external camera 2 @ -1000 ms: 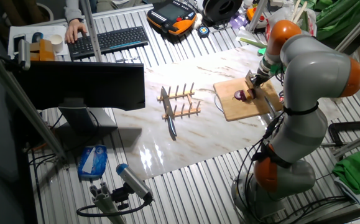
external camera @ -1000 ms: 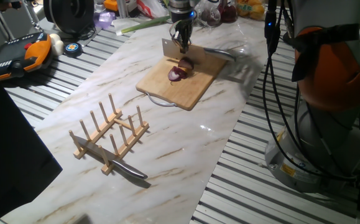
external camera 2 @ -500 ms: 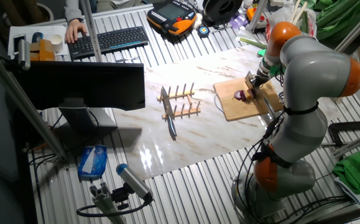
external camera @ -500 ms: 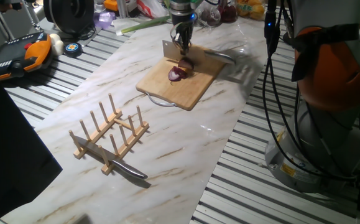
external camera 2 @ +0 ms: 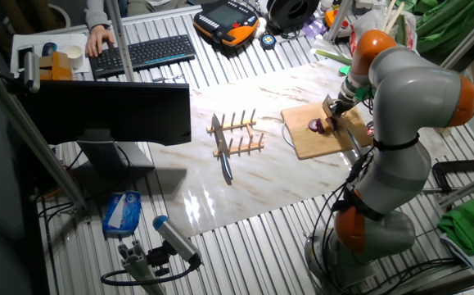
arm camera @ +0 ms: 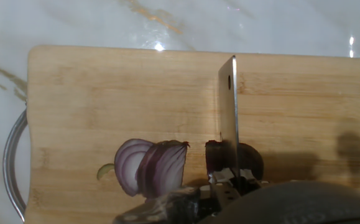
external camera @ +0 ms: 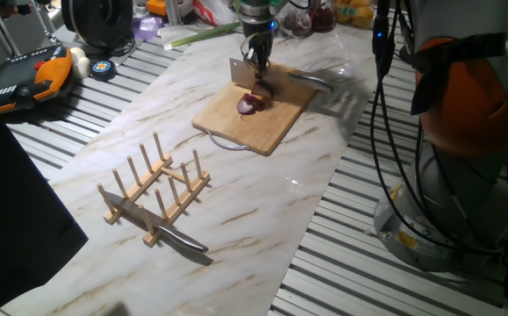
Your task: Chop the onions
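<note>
The onion [arm camera: 152, 168] lies cut on a wooden cutting board [arm camera: 105, 93]: a purple half with its layers showing, and a darker piece [arm camera: 251, 160] under the blade. My gripper [arm camera: 226, 185] is shut on a cleaver [arm camera: 229, 112], whose blade stands on edge over that darker piece. In one fixed view the gripper [external camera: 255, 58] hangs over the board's far end [external camera: 236, 123], with the cleaver [external camera: 239, 72] just behind the onion [external camera: 254, 101]. The other fixed view shows the gripper [external camera 2: 339, 100], onion [external camera 2: 318, 125] and board [external camera 2: 306, 141] under the arm.
A wooden dish rack [external camera: 153, 189] stands nearer the front with a knife [external camera: 179, 237] lying against it. Plastic-wrapped dark red vegetables [external camera: 311, 17] and clutter line the far edge. The board has a metal handle [arm camera: 12, 162]. A keyboard [external camera 2: 142, 53] and monitor [external camera 2: 106, 111] are off the marble.
</note>
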Controlling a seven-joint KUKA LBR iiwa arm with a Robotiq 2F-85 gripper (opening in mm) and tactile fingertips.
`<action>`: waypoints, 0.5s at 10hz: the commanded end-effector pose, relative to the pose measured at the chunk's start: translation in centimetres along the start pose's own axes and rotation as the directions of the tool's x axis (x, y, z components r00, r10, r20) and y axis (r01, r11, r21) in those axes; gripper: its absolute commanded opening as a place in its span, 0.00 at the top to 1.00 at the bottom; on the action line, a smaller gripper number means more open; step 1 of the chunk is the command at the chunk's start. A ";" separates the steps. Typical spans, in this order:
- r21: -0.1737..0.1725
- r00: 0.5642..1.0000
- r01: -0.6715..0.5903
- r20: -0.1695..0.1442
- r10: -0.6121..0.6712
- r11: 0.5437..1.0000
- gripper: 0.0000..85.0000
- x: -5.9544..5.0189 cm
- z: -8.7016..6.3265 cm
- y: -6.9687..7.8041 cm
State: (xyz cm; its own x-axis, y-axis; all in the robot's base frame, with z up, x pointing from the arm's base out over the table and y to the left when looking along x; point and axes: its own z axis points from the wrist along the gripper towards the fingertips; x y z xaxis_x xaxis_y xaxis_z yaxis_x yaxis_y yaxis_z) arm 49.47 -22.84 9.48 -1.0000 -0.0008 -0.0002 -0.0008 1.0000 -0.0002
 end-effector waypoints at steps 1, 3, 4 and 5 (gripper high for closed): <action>0.000 1.000 0.000 0.000 0.000 1.000 0.99 0.0 0.0 0.0; 0.000 1.000 0.000 0.003 0.000 1.000 0.99 0.0 0.2 0.0; 0.000 1.000 0.000 0.005 0.000 1.000 0.99 0.0 0.2 0.0; 0.000 1.000 0.000 0.006 0.000 1.000 0.99 0.0 0.3 0.1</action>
State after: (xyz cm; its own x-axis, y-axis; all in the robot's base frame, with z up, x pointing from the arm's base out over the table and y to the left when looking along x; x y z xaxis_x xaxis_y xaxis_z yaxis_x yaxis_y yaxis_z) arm 49.50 -22.76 9.19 -1.0000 -0.0004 -0.0075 -0.0004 1.0000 -0.0002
